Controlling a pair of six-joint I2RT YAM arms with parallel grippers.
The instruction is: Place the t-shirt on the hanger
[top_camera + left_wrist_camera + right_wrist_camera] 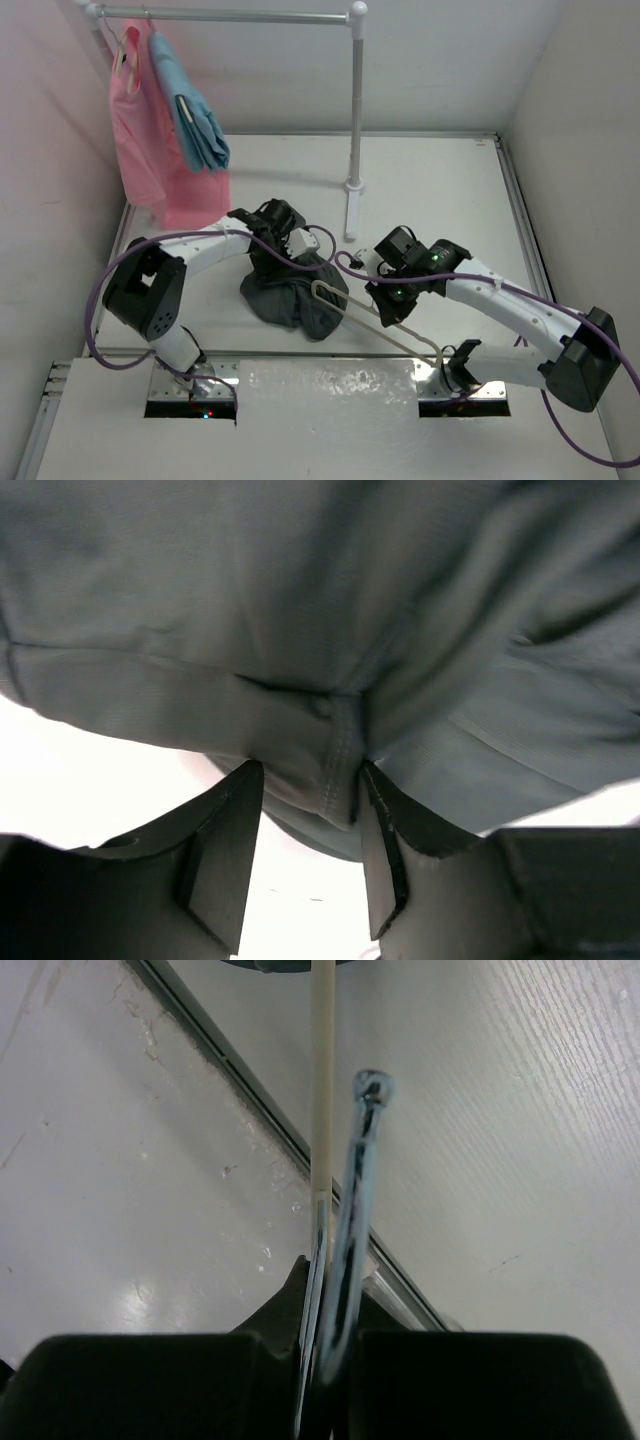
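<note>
Where soft t-shirt (300, 630) bunches, slim hanger (322, 1080) slants.

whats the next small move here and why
Probably finish closing the left gripper on the t-shirt, the right holding the hanger still. The left gripper has its fingers still closing around a seamed fold of the cloth, the right is shut on the hanger, and the top view shows the hanger's tip meeting the bunched shirt.
</note>
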